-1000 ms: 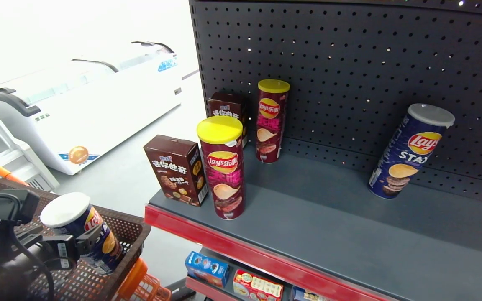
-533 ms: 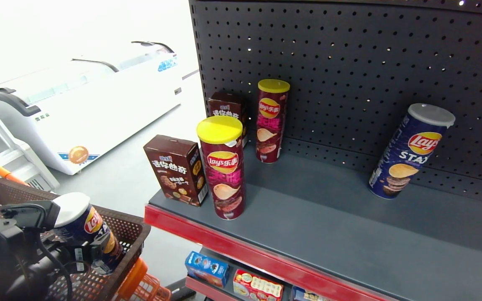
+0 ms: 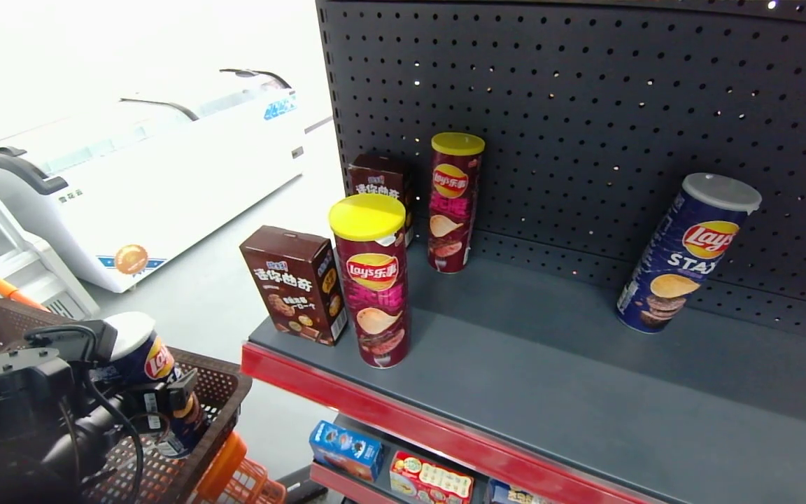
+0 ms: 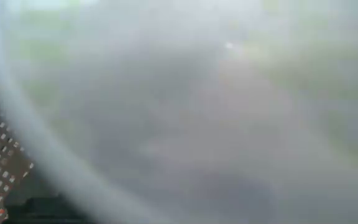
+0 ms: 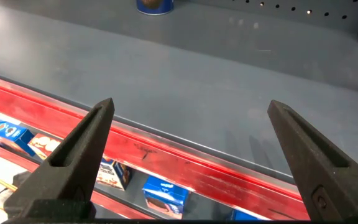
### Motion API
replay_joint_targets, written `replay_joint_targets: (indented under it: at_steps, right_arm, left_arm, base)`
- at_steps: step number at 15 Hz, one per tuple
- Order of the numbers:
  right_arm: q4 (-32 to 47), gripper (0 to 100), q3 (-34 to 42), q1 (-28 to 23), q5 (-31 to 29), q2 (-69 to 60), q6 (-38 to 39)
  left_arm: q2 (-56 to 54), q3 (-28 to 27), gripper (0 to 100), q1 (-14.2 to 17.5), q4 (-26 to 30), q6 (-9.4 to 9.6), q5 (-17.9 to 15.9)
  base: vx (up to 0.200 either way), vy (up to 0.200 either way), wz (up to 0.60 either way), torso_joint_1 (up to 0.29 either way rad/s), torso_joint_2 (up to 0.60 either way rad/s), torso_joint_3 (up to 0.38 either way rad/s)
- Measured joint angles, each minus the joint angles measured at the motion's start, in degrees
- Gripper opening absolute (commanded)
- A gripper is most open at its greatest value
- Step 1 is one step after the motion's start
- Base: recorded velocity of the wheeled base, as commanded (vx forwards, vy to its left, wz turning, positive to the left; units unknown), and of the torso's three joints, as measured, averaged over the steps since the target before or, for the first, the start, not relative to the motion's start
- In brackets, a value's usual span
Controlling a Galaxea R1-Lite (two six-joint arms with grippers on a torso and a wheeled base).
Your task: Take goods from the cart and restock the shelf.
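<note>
Left gripper (image 3: 126,378) is just starting to close around a blue can (image 3: 157,364): dark blue tube, white lid, red-and-yellow logo with a chip picture under it, tilted a bit. It's at the corner of the cart (image 3: 220,392) nearest the shelf (image 3: 550,378), with its lower end down inside the brown mesh. Can't tell if it touches the basket floor. Right gripper (image 5: 190,106) hangs over the shelf's red front edge, fingers spread wide with nothing between them.

Count on the shelf:
- a second blue can (image 3: 683,252) off to the right, leaning back on the pegboard (image 3: 585,105)
- two red cans (image 3: 373,280) (image 3: 453,203) with yellow lids, upright, one front and one back
- two brown boxes (image 3: 294,283) (image 3: 378,182) just left of them

So two blue, two red, two boxes
</note>
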Motion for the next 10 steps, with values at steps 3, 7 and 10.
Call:
replay_joint_targets:
  at_steps: [3,7,10]
  right_arm:
    - [0.0,100,0.0,0.0,0.0,0.0,0.0]
    - [0.0,100,0.0,0.0,0.0,0.0,0.0]
    - [0.0,100,0.0,0.0,0.0,0.0,0.0]
  left_arm:
    - [2.3,-2.9,0,0.0,-0.5,-0.07,0.0]
    - [3.9,-5.0,0,-0.4,-0.8,0.04,-0.1]
    - [2.4,-5.5,0,-2.0,-0.1,0.28,-0.4]
  base:
    - [0.0,0.0,0.0,0.0,0.0,0.0]
    - [0.0,0.0,0.0,0.0,0.0,0.0]
    - [0.0,0.0,0.0,0.0,0.0,0.0]
